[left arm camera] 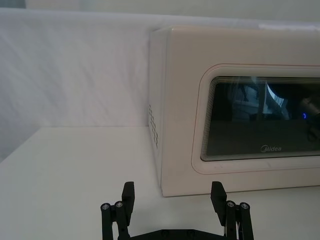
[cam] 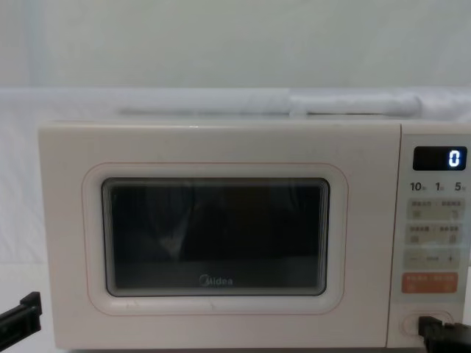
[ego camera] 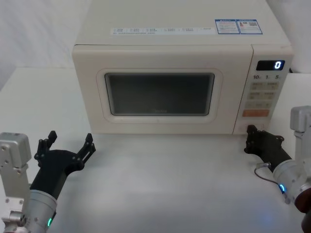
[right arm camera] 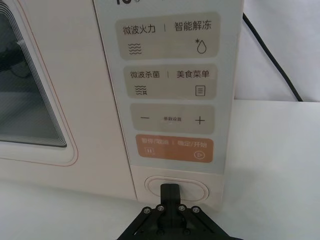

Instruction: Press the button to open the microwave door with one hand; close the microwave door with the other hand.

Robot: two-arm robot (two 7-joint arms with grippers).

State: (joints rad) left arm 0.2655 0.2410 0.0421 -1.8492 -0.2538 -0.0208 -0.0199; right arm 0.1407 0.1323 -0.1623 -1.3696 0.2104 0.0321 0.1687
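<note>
The cream microwave door with its dark window is closed flush with the oven; it also shows in the chest view and the left wrist view. The wide oval button sits at the bottom of the control panel, under the orange key. My right gripper is shut, its fingertips against the middle of the button; from the head it meets the panel's lower edge. My left gripper hangs open over the table, before the door's left corner and apart from it.
The microwave stands on a white table against a white backdrop. A black power cord runs down behind the oven's right side. The display reads 0. Bare tabletop lies in front of the oven between the two arms.
</note>
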